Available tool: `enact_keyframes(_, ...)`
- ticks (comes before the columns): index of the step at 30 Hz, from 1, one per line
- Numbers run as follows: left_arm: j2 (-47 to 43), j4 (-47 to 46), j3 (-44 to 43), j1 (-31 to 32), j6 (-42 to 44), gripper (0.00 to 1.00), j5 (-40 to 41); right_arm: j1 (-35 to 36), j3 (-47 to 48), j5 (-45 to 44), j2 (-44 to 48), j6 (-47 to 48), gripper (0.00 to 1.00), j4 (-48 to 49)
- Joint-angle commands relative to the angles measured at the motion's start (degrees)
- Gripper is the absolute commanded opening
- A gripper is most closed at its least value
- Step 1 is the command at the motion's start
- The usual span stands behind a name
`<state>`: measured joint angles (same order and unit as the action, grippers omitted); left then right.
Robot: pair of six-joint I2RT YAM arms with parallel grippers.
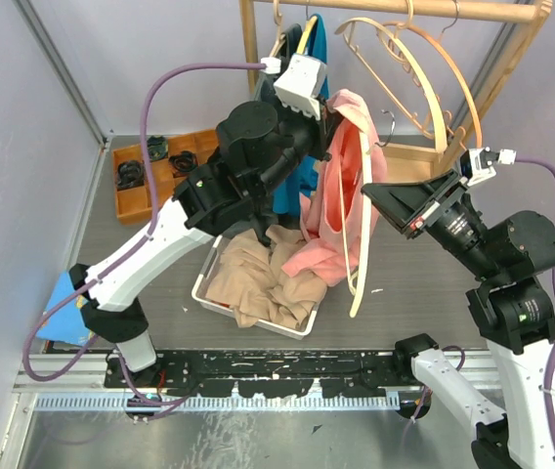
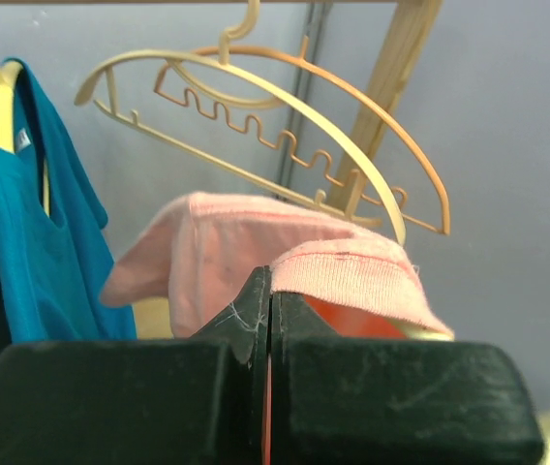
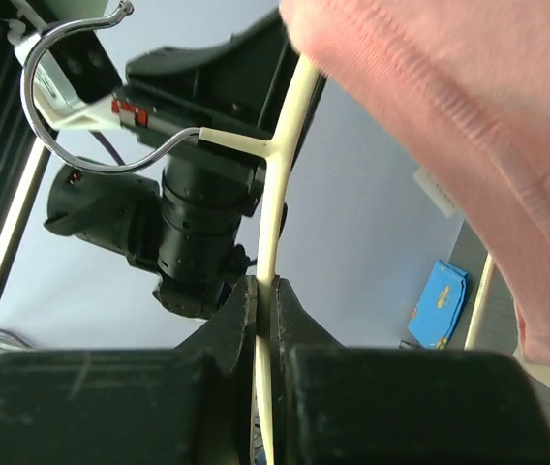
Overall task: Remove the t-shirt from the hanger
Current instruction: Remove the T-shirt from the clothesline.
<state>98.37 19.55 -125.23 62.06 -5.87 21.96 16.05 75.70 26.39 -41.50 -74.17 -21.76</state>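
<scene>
Pink t-shirt (image 1: 331, 210) hangs bunched in the air between the two arms, its lower folds trailing down to the right end of a white tray (image 1: 202, 285). It is draped over a cream hanger (image 1: 366, 249) that is tipped steeply, one arm pointing down and the metal hook up beside the cloth. The left gripper (image 1: 329, 122) is closed tight, with a fold of the pink collar pinched between its jaws, which the left wrist view shows plainly. The right gripper (image 1: 369, 191) is also closed, clamped on the hanger's thin cream bar just below the hook. Crumpled beige cloth (image 1: 258, 283) fills the tray. Behind stands a wooden rack (image 1: 395, 8) with empty hangers (image 1: 424, 83) and a teal shirt (image 1: 304, 181). An orange organiser (image 1: 139, 191) sits far left.
</scene>
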Motion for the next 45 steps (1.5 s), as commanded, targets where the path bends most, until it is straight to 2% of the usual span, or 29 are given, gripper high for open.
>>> enact_keyframes(1,5.91,2.59,-9.37,-0.50,1.98,0.00,4.81,-0.08,4.16,2.41,0.75,2.57,0.01,1.18)
enact_keyframes(8,13.99,8.47,-21.28,-3.60,1.32,0.00,6.34,-0.07,7.79,3.12,2.12,5.37,0.01,-5.59)
enact_keyframes(19,14.88,9.10,-18.85,-9.04,-0.32,0.00,2.98,-0.08,12.78,3.90,3.03,6.58,0.01,-10.14)
enact_keyframes(28,15.52,12.40,-18.02,-11.53,-2.40,0.00,1.43,-0.14,16.15,5.04,0.92,6.67,0.00,-7.47)
enact_keyframes(34,10.16,11.98,-10.57,-11.61,-3.72,0.00,-2.77,-0.12,16.89,0.28,-1.89,7.67,0.01,-4.54)
enact_keyframes(39,0.18,9.08,2.21,-11.57,-6.04,0.00,-6.20,-0.06,15.57,-3.19,-6.10,7.22,0.01,0.95)
enact_keyframes(45,-10.97,10.46,11.65,-11.50,-8.26,0.00,-7.11,-0.06,13.71,-5.39,-11.12,5.57,0.01,8.02)
